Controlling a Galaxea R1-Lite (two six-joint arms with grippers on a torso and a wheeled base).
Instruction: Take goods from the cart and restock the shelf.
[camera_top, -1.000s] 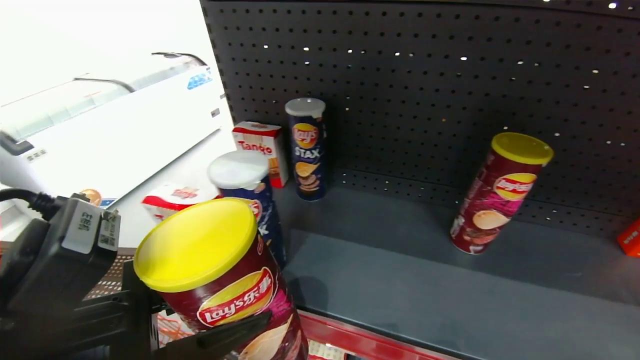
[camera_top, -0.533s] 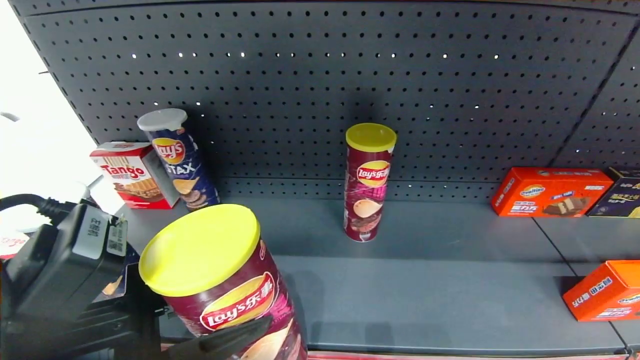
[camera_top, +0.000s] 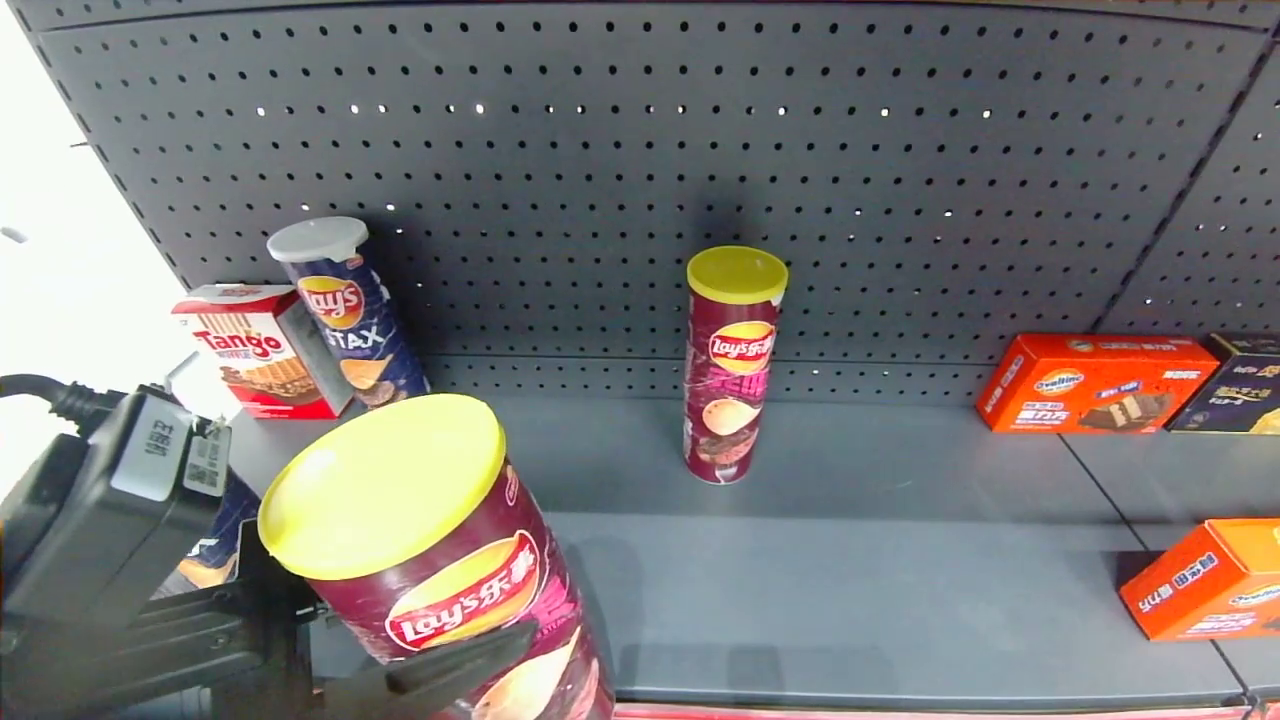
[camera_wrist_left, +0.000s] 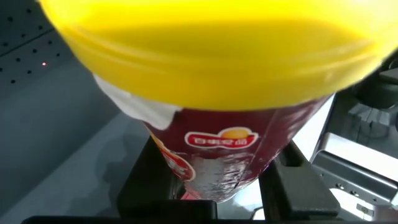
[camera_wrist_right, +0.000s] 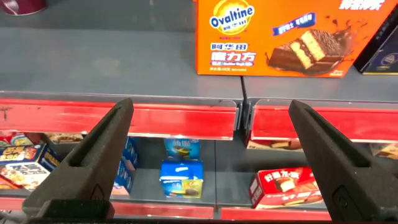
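The left arm's wrist housing is showing in the lower left of the head view as a boxy, matte-black block. It is wearing two pale stickers printed with small code squares. A thick black cable with a ribbed collar is running into it from the frame's left edge. Along the bottom edge, the left pincer is showing a flat black finger that is tapering to a blunt tip. At the lower right of the left wrist view, silver-grey metal brackets are sitting beside the black finger blocks. The right pincer is showing two matte black, wedge-shaped fingers, finely grained and widening toward the frame's lower corners.
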